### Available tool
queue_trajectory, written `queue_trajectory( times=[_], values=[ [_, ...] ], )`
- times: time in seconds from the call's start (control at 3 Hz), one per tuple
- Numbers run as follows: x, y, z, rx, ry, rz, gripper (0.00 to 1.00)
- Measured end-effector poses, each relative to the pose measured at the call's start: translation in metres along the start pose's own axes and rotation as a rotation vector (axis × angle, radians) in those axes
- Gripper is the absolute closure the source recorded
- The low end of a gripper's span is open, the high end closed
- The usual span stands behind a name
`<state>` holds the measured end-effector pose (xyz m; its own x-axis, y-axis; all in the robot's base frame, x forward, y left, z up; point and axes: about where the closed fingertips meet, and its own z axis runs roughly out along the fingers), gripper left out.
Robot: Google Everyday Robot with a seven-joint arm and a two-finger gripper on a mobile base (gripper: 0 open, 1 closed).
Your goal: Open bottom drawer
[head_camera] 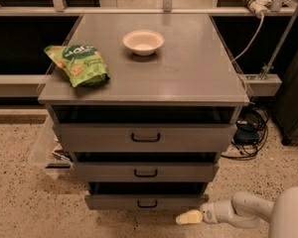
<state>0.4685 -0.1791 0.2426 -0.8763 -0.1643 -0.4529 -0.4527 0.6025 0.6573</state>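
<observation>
Camera view: tool point(183, 218) beside camera-facing drawer point(114, 202)

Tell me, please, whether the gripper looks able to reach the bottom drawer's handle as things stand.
Probably yes. The gripper hangs low near the floor, just below and right of the bottom drawer, and nothing visible lies between it and the drawer's small black loop handle.
</observation>
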Motion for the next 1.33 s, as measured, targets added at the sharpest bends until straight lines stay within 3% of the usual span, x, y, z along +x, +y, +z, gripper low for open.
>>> queue_trajectory(
  times=[0.33, 1.0, 1.33],
  values=[
    [0.0, 0.0, 0.0, 0.0, 0.0, -0.001, 0.0],
    [-0.041, 0.016, -0.029, 0.078, -0.04, -0.062, 0.0],
    [-0.045, 0.017, -0.031, 0.083, -0.042, -0.068, 0.0]
  ],
)
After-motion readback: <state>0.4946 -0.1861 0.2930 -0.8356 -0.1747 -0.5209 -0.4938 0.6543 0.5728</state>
